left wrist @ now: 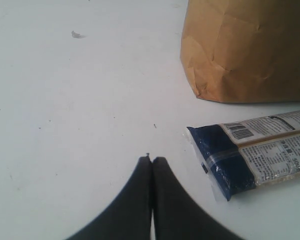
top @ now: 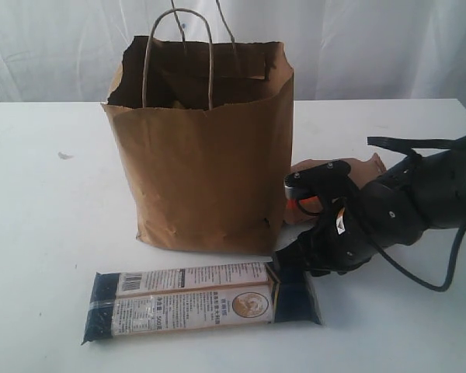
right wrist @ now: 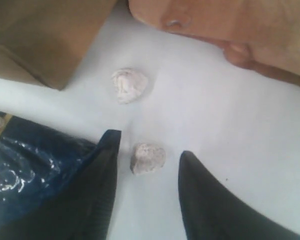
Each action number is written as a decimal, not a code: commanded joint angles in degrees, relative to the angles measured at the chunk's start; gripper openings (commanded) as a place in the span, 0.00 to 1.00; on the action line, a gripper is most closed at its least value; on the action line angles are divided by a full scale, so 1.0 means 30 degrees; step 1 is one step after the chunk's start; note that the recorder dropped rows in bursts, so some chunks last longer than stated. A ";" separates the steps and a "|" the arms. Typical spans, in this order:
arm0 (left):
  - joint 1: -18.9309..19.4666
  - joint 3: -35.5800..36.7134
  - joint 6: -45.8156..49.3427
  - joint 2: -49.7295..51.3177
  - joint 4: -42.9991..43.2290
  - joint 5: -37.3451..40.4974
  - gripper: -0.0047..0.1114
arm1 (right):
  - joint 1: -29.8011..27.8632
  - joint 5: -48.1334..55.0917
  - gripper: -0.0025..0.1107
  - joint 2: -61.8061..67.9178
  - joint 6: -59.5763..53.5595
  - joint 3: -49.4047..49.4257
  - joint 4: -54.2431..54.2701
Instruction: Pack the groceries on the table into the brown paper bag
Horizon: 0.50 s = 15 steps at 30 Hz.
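Noted brown paper bag [top: 202, 155] upright at the middle of the desk [top: 46, 233], mouth open, handles up. Found long noodle pack [top: 194, 303] lying flat just in front of the bag's base, apart from it. Saw right tool [right wrist: 149, 143] low over the desk beside the pack's dark-blue end, jaws partly open astride one wrapped candy [right wrist: 147, 159], gripping nothing. Logged second candy [right wrist: 129, 85] just beyond, between bag corner and brown pouch [right wrist: 230, 25]. Recorded left tool [left wrist: 152, 159] closed tight, empty, over bare desk with wide free room around.
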 commanded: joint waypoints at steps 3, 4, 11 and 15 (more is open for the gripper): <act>0.0047 0.0081 0.0042 -0.0075 -0.0127 0.0010 0.04 | -0.0110 0.0181 0.36 0.0007 -0.0052 -0.0171 -0.0002; 0.0047 0.0081 0.0042 -0.0075 -0.0127 0.0010 0.04 | -0.0110 0.0211 0.36 0.0007 -0.0052 -0.0171 -0.0002; 0.0047 0.0081 0.0042 -0.0075 -0.0127 0.0010 0.04 | -0.0110 0.0270 0.36 0.0007 0.0044 -0.0171 0.0224; 0.0047 0.0081 0.0042 -0.0075 -0.0127 0.0010 0.04 | -0.0110 0.0270 0.36 0.0007 0.0044 -0.0171 0.0988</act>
